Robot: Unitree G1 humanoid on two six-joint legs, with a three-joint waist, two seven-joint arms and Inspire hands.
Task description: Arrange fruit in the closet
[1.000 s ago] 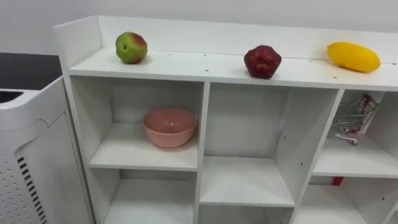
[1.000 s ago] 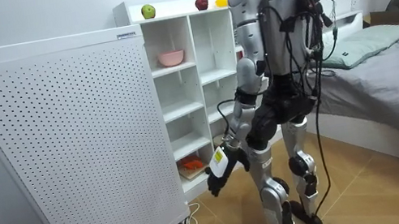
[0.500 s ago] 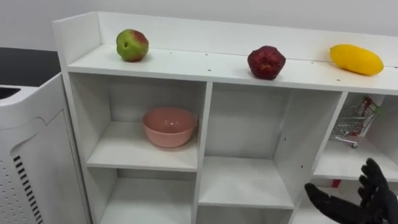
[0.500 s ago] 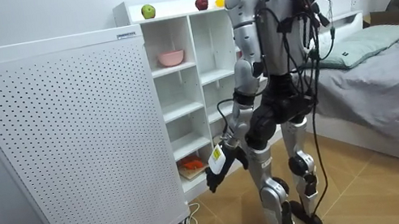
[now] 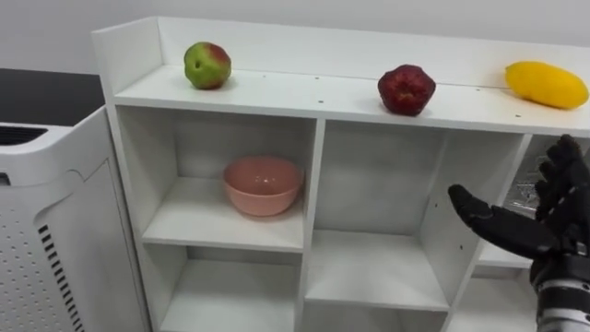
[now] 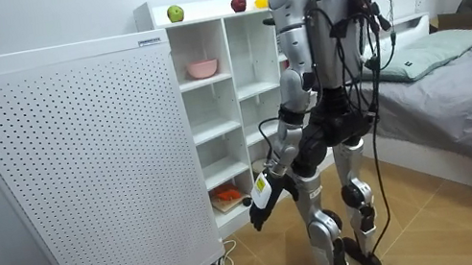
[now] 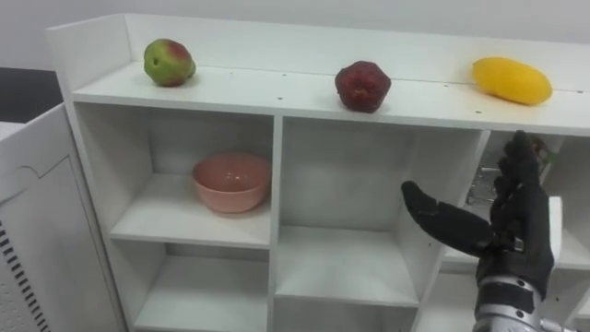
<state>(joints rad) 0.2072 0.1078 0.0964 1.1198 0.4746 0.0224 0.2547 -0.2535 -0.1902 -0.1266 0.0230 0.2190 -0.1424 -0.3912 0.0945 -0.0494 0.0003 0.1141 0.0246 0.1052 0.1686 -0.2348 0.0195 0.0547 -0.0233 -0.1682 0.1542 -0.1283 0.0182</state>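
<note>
Right hand (image 5: 560, 229) splayed before closet (image 5: 312, 184); apple (image 5: 207, 65), red fruit (image 5: 407, 89), mango (image 5: 546, 84) atop.

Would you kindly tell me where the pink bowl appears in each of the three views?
Left eye view: the pink bowl sits in the top left cubby, left of centre.
Right eye view: the bowl, same cubby, nearer the left edge.
Room view: the bowl, small, upper middle.
Shared landmark: the apple on the top board, above the bowl.

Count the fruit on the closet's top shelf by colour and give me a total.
Green and red: 1, the apple
Dark red: 1, the round fruit
Yellow: 1, the long fruit
Total: 3, all lying apart on the top shelf
</note>
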